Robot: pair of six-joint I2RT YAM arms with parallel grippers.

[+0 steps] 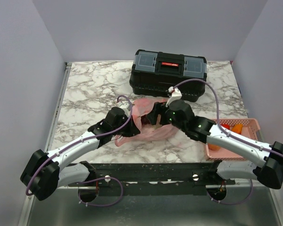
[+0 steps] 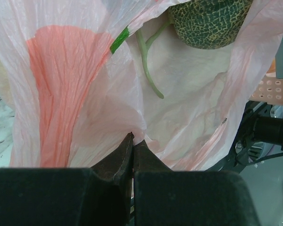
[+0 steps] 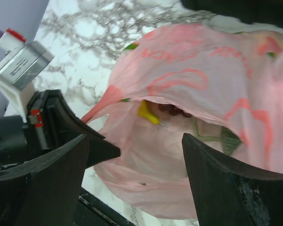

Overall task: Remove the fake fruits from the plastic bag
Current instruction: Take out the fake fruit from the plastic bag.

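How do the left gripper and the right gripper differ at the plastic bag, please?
The left gripper is shut, while the right gripper stands wide open. The left gripper pinches a fold of the plastic bag; the right gripper holds nothing, its fingers facing the bag's opening. Both are black two-finger grippers close to the bag.

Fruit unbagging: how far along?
Partly done: orange fruits lie in the pink basket. In hand: left gripper pinches the plastic bag film, right gripper open at its mouth. Left: netted green fruit, a yellow piece and dark reddish pieces are inside the bag.
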